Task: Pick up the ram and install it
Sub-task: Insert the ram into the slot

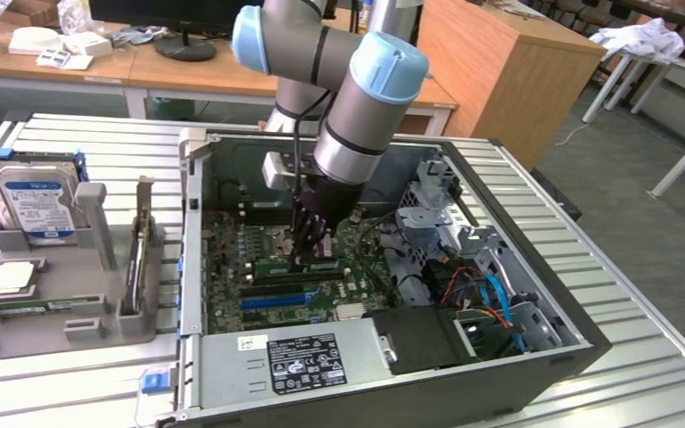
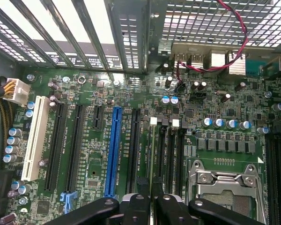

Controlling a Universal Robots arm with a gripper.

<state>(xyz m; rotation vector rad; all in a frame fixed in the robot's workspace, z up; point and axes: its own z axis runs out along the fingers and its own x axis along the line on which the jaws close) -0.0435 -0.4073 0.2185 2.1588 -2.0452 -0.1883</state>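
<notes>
The ram appears edge-on as a thin green strip running along a dark memory slot of the motherboard. My gripper is shut on it, one black finger on each side. In the exterior view the gripper reaches straight down into the open computer case, with the green ram at its tips against the motherboard. I cannot tell whether the stick is seated in the slot. The white slot latches stand at the far end.
A blue slot and black slots lie beside the ram, and the CPU socket on the other side. At the exterior view's left, a grey rack holds a silver hard drive. The power supply and cables crowd the case.
</notes>
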